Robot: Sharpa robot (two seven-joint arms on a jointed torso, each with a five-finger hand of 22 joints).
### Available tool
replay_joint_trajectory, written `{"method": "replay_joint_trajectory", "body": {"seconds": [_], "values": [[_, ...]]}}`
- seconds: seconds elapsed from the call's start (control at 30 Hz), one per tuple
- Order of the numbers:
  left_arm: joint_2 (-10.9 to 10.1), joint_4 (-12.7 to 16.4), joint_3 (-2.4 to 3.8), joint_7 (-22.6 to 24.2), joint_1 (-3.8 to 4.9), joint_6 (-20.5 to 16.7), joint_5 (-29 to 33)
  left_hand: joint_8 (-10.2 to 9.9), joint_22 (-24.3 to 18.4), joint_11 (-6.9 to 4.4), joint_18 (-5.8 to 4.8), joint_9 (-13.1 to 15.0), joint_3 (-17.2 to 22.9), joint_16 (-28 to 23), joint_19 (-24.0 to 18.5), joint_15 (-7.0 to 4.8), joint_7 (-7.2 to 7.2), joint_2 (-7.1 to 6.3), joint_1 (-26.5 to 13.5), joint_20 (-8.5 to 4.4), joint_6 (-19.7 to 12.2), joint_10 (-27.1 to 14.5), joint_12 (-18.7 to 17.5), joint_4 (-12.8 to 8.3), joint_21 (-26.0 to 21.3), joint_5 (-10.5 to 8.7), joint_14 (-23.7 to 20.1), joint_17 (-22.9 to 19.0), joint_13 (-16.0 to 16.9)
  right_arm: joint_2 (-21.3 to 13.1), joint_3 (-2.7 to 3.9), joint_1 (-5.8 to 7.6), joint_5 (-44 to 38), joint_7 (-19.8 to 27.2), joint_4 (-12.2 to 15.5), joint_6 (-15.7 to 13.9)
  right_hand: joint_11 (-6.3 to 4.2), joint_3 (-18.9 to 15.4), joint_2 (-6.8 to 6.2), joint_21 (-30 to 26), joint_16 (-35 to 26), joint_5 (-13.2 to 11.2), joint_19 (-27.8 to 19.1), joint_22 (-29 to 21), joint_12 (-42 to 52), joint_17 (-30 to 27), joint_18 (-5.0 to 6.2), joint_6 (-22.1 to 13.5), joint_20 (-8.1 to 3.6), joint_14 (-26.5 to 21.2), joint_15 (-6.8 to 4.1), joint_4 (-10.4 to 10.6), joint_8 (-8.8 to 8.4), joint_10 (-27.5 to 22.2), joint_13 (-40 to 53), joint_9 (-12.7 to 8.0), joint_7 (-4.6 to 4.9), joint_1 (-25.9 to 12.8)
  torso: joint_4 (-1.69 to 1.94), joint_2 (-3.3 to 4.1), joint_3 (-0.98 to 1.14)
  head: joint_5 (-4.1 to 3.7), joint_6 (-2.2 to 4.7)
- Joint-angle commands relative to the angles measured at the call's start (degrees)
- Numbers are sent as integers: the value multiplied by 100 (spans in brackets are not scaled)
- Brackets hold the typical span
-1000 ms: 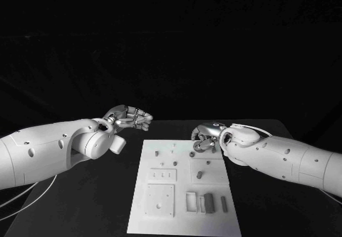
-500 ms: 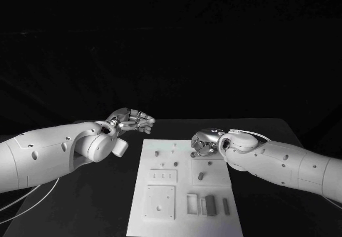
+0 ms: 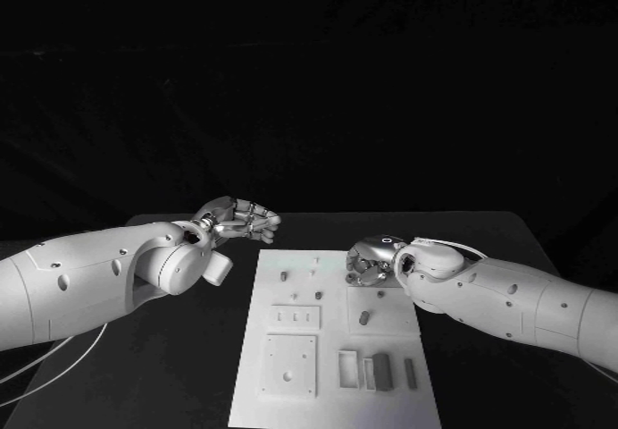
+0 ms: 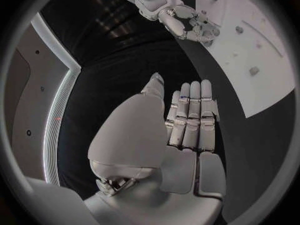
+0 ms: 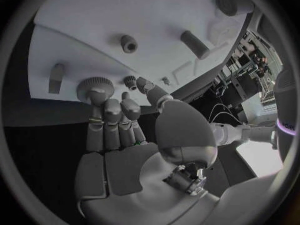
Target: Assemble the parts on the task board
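The white task board (image 3: 387, 398) lies lengthwise in the middle of the black table. Small grey pegs (image 3: 285, 276) stand at its far end, and a short cylinder (image 3: 364, 315) lies mid-board. My right hand (image 3: 371, 261) hovers over the board's far right corner. Its fingertips (image 5: 95, 105) are right against a knurled round part (image 5: 95, 86), with a smaller toothed part (image 5: 130, 81) beside the thumb. Whether it grips either is unclear. My left hand (image 3: 238, 219) is off the board's far left corner, its fingers (image 4: 189, 116) side by side with nothing in them.
Raised white plates (image 3: 290, 362) and a slotted block (image 3: 347, 366) with grey bars (image 3: 379, 368) sit on the board's near half. Bare black table (image 3: 154, 375) runs along both long sides. The left wrist view shows my right hand (image 4: 187, 22) by the board (image 4: 262, 70).
My right hand has drawn back a little toward me over the board's far right corner. The small dark part below its fingers stayed put. My left hand barely moved.
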Motion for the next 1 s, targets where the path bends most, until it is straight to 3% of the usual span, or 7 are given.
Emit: {"method": "replay_joint_trajectory", "body": {"seconds": [0.03,0.1,0.63,0.73,1.0], "values": [[-3,34,5,92,9,37,38,-17,-8,8,118,-8,-39,-37,18,10,17,38,-17,-25,43,34,-12,-3,-21,20,20,11,7,24,0,-6,-142,-42,-8,4,1,23,-3,28,25,-31,-3,137,31,9,76,20,-52,72,-45,2,-18,3,6,6,24,-54,3,24,1,22,35],[2,33,5,96,9,31,38,-18,-8,7,118,-9,-38,-38,18,10,17,39,-13,-25,44,35,-14,-4,-22,20,20,12,7,32,0,-15,-159,-50,-25,-10,0,28,-1,41,40,-27,-2,136,42,11,76,26,-56,74,-46,1,-19,9,7,9,23,-49,9,44,5,35,55],[-18,67,8,79,11,24,39,-22,-8,7,117,-15,-37,-45,20,10,17,43,-6,-25,48,43,-23,-3,-27,20,22,20,8,58,1,-22,-179,-64,-67,-53,-6,50,30,98,116,-16,-1,130,98,22,76,72,-69,91,-51,7,-18,50,4,27,16,-55,10,70,17,52,19],[-18,71,9,75,11,20,39,-22,-8,7,116,-16,-38,-46,20,10,17,44,-6,-25,49,44,-24,-2,-28,20,23,22,8,71,1,-24,-179,-65,-81,-53,-7,52,33,104,123,-17,-1,129,103,23,76,78,-70,92,-51,7,-18,54,3,29,15,-57,13,76,17,42,42],[-9,67,18,69,13,13,39,-25,-8,7,116,-19,-38,-51,21,10,17,45,-2,-25,51,48,-31,-3,-31,20,24,27,9,89,1,-27,-178,-65,-97,-31,-8,55,41,113,133,-18,0,129,109,24,76,86,-72,93,-53,10,-18,59,0,32,13,-63,6,89,21,65,-3]]}}
